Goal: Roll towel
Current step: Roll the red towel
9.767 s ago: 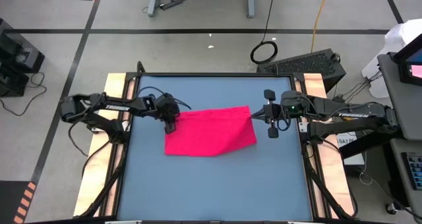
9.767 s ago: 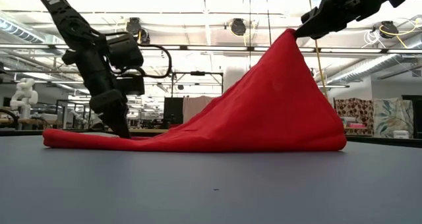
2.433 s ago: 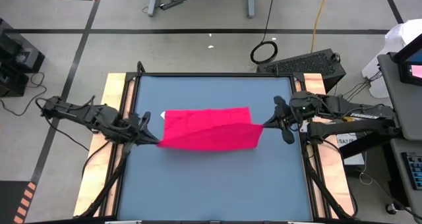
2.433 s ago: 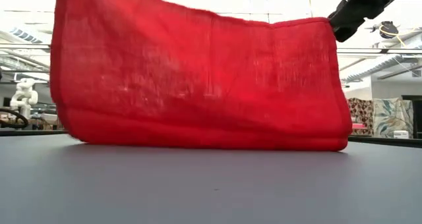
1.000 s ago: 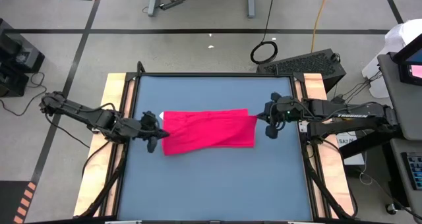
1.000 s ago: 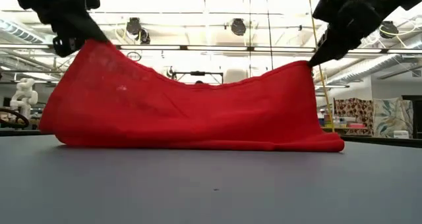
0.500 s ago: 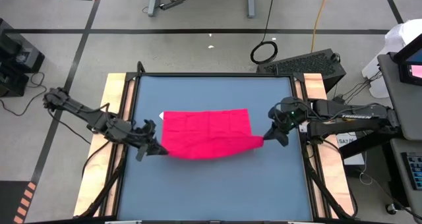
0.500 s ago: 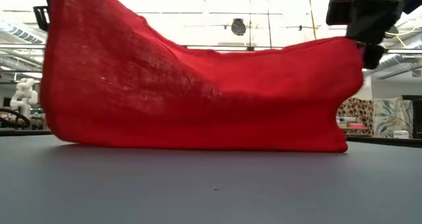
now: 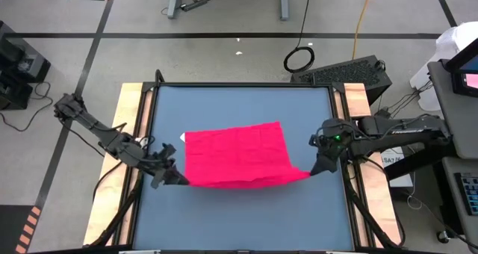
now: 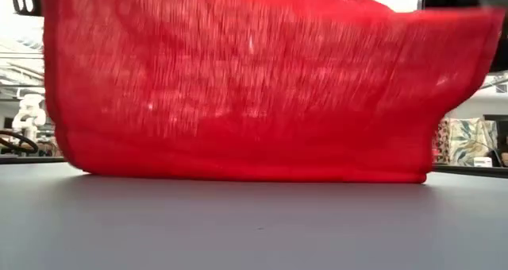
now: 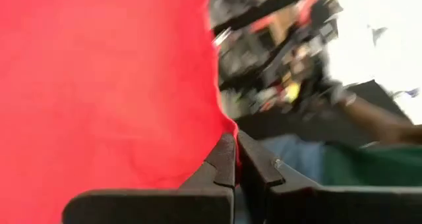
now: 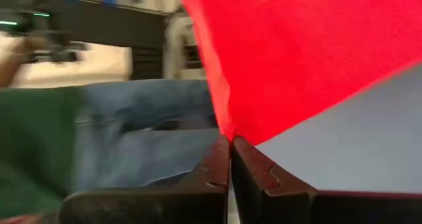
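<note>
I have the towel (image 9: 235, 155) pinched at its two near corners, one in each tool, so that I can lift the near edge and stretch the cloth flat between them before any rolling starts. My left tool (image 9: 178, 178) is clamped tight on the corner at its tip; in the left wrist view the fingers (image 11: 224, 159) meet with the red cloth caught between them. My right tool (image 9: 314, 169) does the same at the opposite corner, fingers (image 12: 219, 159) pressed together on the hem. The towel spans the gap between the two tools, its far edge resting on the blue worktop (image 9: 239, 217) and its near edge raised, which is why it hangs like a curtain across the low view (image 10: 254, 87). Holding both corners apart keeps the edge taut and straight, which I judge a neat roll will need.

Counted: one towel, two tools, one worktop. A small white tag (image 9: 183, 137) shows at the towel's far corner, beyond my left tool. A person in jeans (image 12: 138, 138) stands past the worktop.
</note>
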